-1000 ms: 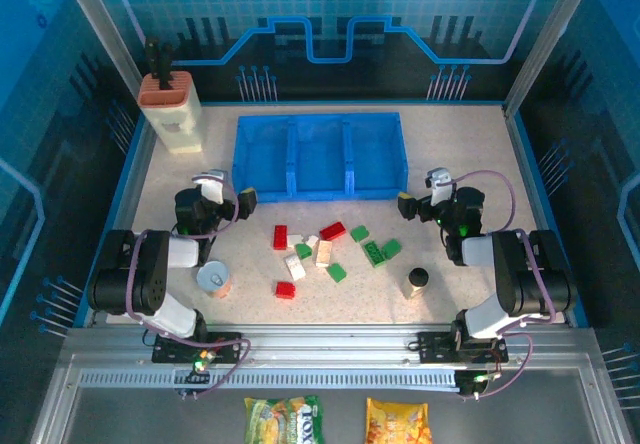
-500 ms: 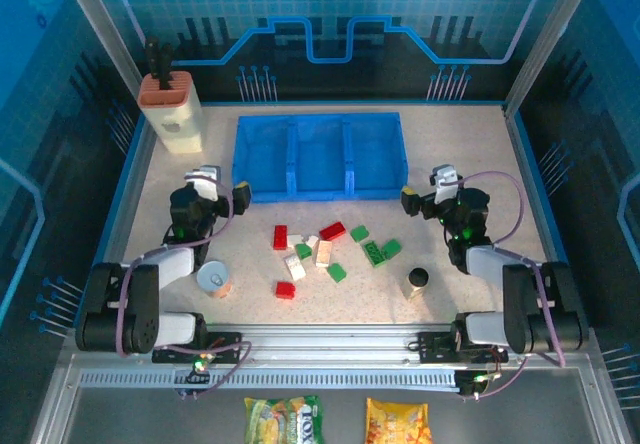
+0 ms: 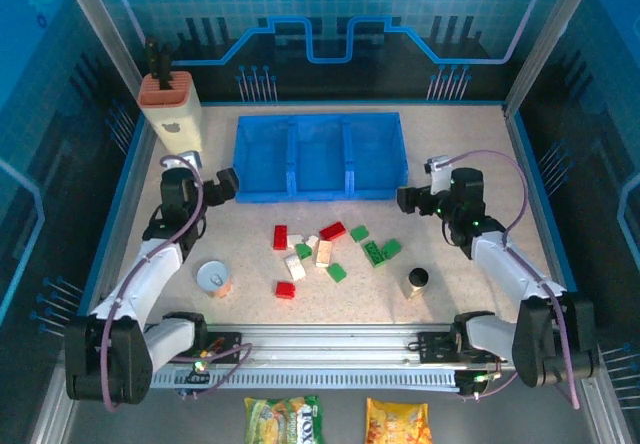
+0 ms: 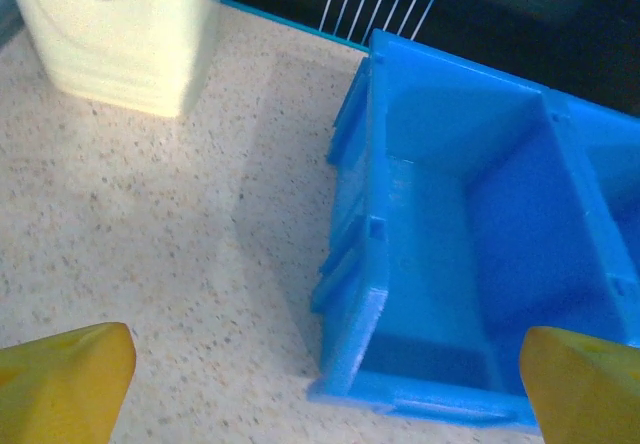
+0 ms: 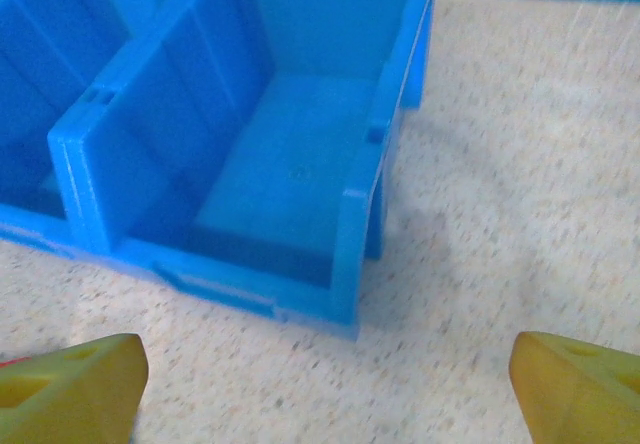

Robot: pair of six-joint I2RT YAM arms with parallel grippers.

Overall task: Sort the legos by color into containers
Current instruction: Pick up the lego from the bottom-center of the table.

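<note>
A: Left fingers (image 4: pixel 62 379), how set?
B: Spread wide, yellow tips at the two bottom corners of the left wrist view. Hovering over speckled worktop (image 4: pixel 150 234), just beside the near left corner of the blue tray (image 4: pixel 378 214).
A: And the right fingers (image 5: pixel 70 379)?
B: Spread wide too, gripping nothing. Poised just off the tray's near right corner, facing its right-end compartment.
A: Where to look for the legos (image 3: pixel 324 254)?
B: On the worktop, in a loose cluster just in front of the tray, between the two arms and well apart from both pairs of fingers. Red, green and cream mixed together, some touching, some apart. One red brick (image 3: pixel 285 289) lying a little nearer the arm bases, off from the rest.
A: Anything else around?
B: A tin can (image 3: pixel 213 277) near-left of the cluster, a dark-capped bottle (image 3: pixel 416 282) near-right. A beige block with orange top (image 3: pixel 170 119) at the far left, beyond the tray's left end.
</note>
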